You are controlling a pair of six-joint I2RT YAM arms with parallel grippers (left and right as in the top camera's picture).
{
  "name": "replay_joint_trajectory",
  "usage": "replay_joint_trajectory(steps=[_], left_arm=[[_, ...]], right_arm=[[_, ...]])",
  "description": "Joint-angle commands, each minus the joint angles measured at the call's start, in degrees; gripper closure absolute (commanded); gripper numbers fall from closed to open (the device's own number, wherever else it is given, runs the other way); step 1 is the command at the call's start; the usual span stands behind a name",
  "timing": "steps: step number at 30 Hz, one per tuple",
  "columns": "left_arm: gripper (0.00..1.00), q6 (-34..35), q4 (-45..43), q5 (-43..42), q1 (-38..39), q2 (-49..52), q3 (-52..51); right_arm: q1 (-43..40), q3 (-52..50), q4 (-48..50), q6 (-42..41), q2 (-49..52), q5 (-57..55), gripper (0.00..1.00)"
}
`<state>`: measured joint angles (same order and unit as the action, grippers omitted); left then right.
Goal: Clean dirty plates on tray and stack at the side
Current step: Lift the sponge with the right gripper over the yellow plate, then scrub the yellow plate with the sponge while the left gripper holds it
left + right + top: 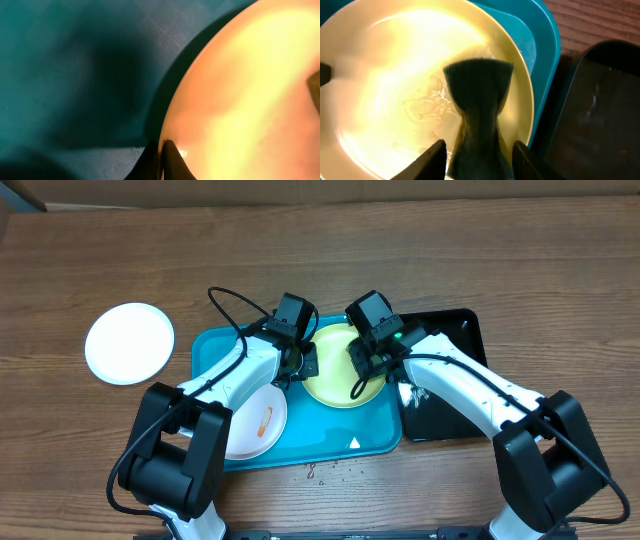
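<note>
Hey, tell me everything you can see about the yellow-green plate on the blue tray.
The yellow-green plate is round, shallow and glossy, plastic-looking, with a thin raised rim. It sits face up in the right half of the turquoise tray. The left gripper has its fingers pinched on the plate's left rim. A dark green sponge, between the fingers of the right gripper, rests on its face, where wet streaks show. No orange smears are visible.
</note>
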<state>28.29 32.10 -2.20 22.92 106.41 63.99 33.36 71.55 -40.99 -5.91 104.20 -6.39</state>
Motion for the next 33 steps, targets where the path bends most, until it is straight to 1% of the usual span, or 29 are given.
replay_joint_trajectory(steps=[1, 4, 6, 7, 13, 15, 16, 17, 18, 19, 21, 22, 28, 33], left_arm=[[0.96, -1.51, 0.87, -0.83, 0.48, 1.95, -1.90], [0.96, -1.51, 0.85, -0.83, 0.48, 1.95, -1.90], [0.96, -1.53, 0.87, -0.83, 0.48, 1.95, -1.90], [0.96, -1.51, 0.87, -0.83, 0.48, 1.95, -1.90], [0.96, -1.51, 1.03, -0.83, 0.48, 1.95, -1.90], [0.96, -1.51, 1.03, -0.83, 0.48, 1.95, -1.90], [0.96, -1.51, 1.05, -0.83, 0.48, 1.95, -1.90], [0.96, -1.51, 1.05, -0.83, 0.48, 1.95, -1.90], [0.96, -1.51, 1.05, -0.83, 0.48, 1.95, -1.90], [0.96, -1.51, 1.05, -0.83, 0.48, 1.95, -1.90], [0.96, -1.53, 1.07, -0.83, 0.48, 1.95, -1.90], [0.96, -1.51, 1.05, -0.83, 0.48, 1.95, -1.90], [0.96, -1.51, 1.05, -0.83, 0.48, 1.95, -1.90], [0.96, -1.51, 1.03, -0.83, 0.48, 1.95, -1.90]], right_arm=[[-0.22, -0.24, 0.90, -0.02, -0.28, -0.50, 0.56], [-0.22, -0.24, 2.40, -0.02, -0.24, -1.60, 0.57], [-0.22, -0.26, 3.13, -0.04, 0.02, -1.53, 0.61], [-0.22, -0.26, 3.28, -0.04, 0.24, -1.51, 0.62], [-0.22, -1.44, 3.91, -1.60, 3.26, -1.57, 0.62], [-0.22, -2.49, 5.03, -2.05, 4.02, -1.60, 0.64], [-0.22, -2.89, 5.53, -2.51, 4.22, -1.75, 0.67], [-0.39, -3.34, 6.27, -3.74, 4.85, -2.84, 0.72], [-0.44, -3.41, 6.40, -4.85, 5.33, -3.93, 0.78], [-0.50, -3.41, 6.64, -5.99, 6.12, -4.98, 0.86], [-0.59, -3.41, 7.39, -6.84, 7.23, -5.40, 0.94], [-0.59, -3.41, 7.87, -7.65, 7.80, -5.35, 0.96], [-0.52, -3.41, 8.57, -7.96, 9.64, -0.52, 0.96], [-0.52, -3.43, 8.41, -11.21, 10.82, 5.31, 0.96]])
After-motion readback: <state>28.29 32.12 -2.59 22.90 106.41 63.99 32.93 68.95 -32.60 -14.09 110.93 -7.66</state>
